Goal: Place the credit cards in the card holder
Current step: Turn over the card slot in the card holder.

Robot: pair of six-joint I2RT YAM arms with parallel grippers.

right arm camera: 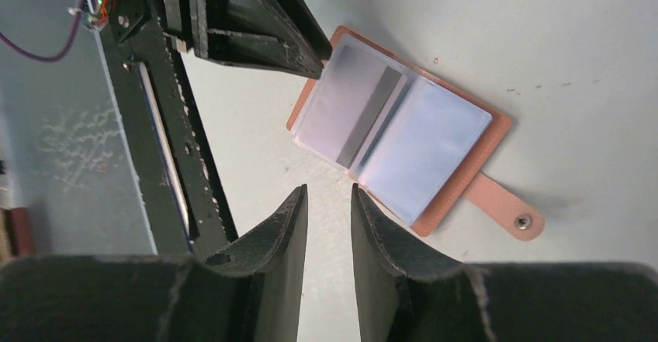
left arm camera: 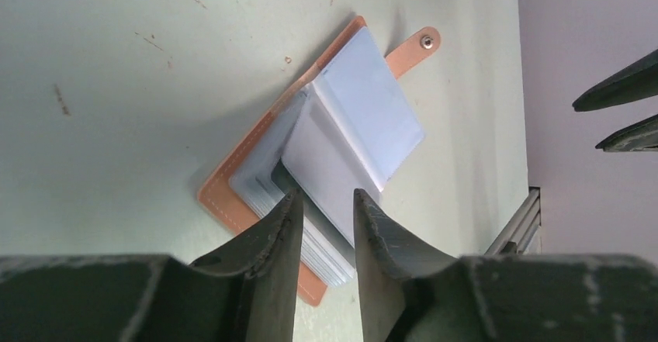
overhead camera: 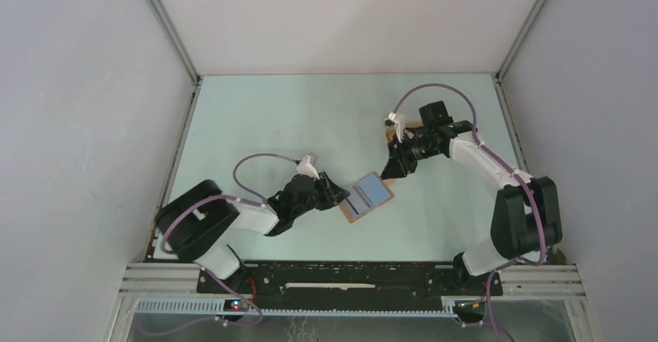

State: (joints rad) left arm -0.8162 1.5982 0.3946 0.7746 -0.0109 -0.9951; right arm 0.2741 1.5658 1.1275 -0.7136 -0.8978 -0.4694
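The card holder (overhead camera: 377, 192) lies open on the table, reddish-brown outside (right arm camera: 496, 136) with pale blue-grey sleeves and a snap strap (left arm camera: 411, 47). On its left page sits a pale card with a grey stripe (right arm camera: 363, 117); I cannot tell whether it is inside a sleeve. My left gripper (left arm camera: 326, 195) hovers over the holder's back-left corner (left arm camera: 225, 195), its jaws a narrow gap apart with nothing pinched. Its fingers (right arm camera: 264, 32) reach the holder's left edge. My right gripper (right arm camera: 326, 191) stands just off the holder's opposite edge, slightly open and empty (overhead camera: 390, 173).
A tan tray (overhead camera: 393, 133) lies mostly hidden under the right arm at the back. The black base rail (right arm camera: 167, 164) runs along the near table edge. Grey walls close the table in on three sides.
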